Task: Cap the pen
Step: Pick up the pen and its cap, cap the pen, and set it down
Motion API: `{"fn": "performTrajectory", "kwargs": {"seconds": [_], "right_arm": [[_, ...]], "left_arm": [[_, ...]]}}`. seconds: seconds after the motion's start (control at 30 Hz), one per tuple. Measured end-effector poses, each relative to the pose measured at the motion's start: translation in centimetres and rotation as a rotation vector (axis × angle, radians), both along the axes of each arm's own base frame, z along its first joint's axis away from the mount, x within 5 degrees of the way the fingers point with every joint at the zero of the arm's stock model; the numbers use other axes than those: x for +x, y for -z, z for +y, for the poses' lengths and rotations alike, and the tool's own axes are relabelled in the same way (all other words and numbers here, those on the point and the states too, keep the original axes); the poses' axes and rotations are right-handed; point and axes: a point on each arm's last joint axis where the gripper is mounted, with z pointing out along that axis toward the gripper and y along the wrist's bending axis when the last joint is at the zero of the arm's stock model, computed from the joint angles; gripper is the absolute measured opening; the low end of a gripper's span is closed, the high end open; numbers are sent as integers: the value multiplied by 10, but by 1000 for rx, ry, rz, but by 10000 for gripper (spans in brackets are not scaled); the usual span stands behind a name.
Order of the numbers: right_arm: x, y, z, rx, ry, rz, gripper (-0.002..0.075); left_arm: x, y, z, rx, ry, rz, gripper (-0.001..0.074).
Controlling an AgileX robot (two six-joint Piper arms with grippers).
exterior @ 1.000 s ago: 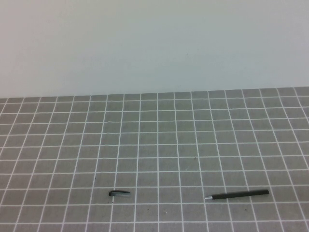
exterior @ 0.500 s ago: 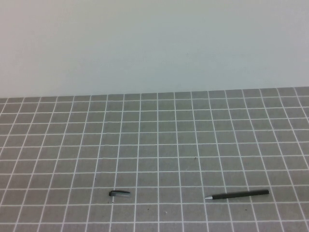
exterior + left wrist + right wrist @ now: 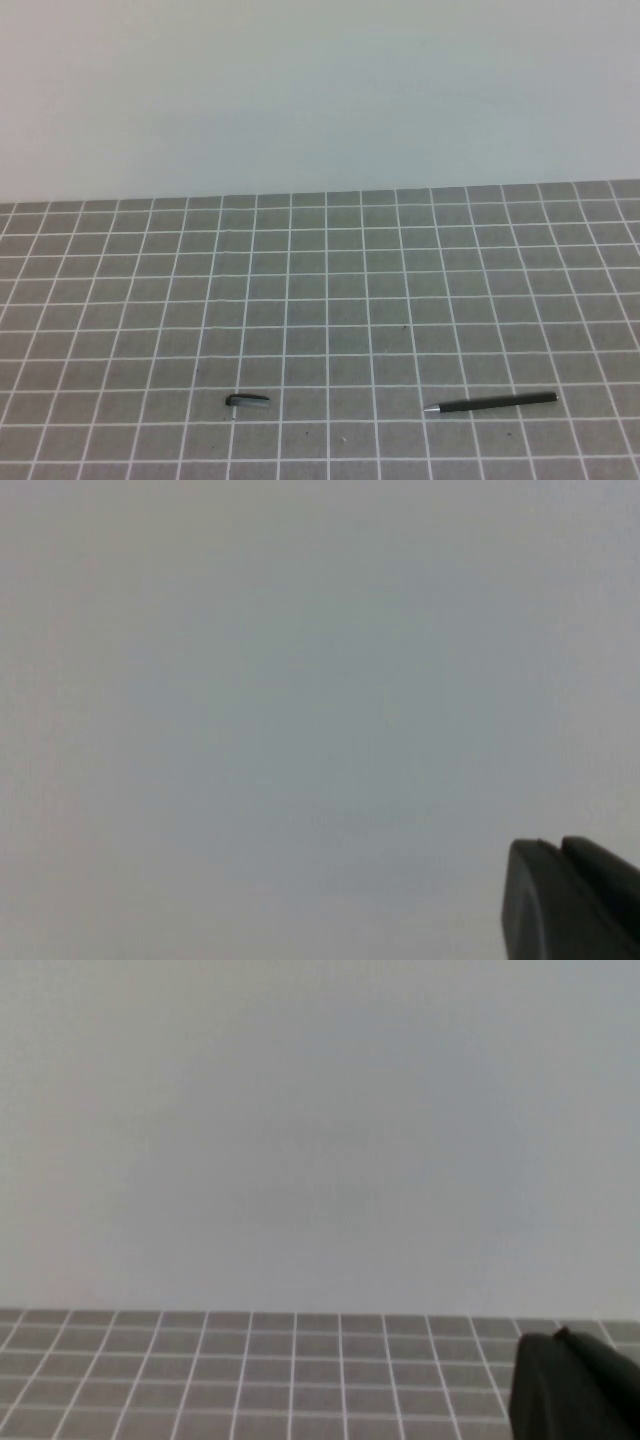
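I can see only a little of my robot. The left gripper (image 3: pixel 572 900) is a black block with a rounded corner and one thin groove, seen against the white wall (image 3: pixel 300 680). The right gripper (image 3: pixel 575 1385) is a black lump near the foot of that wall. Both may be dull plastic.

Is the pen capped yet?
No, uncapped: the pen lies bare-tipped, its cap apart to its left. Left pincer and right pincer are nowhere near.

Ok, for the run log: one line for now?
pen uncapped, right | cap apart, left | left gripper, right gripper: outside high view, away from both
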Motion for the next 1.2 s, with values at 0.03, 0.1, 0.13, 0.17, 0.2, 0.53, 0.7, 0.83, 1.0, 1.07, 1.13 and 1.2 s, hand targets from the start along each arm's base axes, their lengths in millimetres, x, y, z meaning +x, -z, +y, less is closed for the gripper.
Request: {"fn": "performTrajectory", "kwargs": {"seconds": [0.03,0.1,0.13,0.17,0.2,0.53,0.7,0.83,1.0,1.07,1.13,1.2], "right_arm": [[2,-4,0,5,-2,35,3],[10,-14,1,-13,-10,106,3],[14,-18,2,-31,-18,136,3],[20,-22,3,-61,-35,176,3],[26,-26,6,-97,-59,216,3],[99,-29,32,-214,-417,612,3],[140,-10,37,-318,-507,754,3],[173,6,48,-372,-585,838,3],[212,36,67,-555,-684,955,8],[224,49,77,-589,-723,1001,36],[234,62,87,-617,-758,1043,99],[245,76,98,-672,-792,1080,206]], "left_arm": [[0,0,0,-32,10,2,1],[1,-1,0,-74,26,11,1],[1,-1,-1,-86,40,33,1],[3,-1,-3,-90,55,66,1],[4,-2,-4,-89,71,101,1],[38,-6,-23,19,233,643,1],[58,-2,-29,132,308,842,1],[70,2,-34,150,374,879,1],[77,5,-37,170,405,888,1],[79,4,-36,165,394,873,1],[80,3,-36,157,383,857,1],[81,2,-35,155,378,848,1]]}}
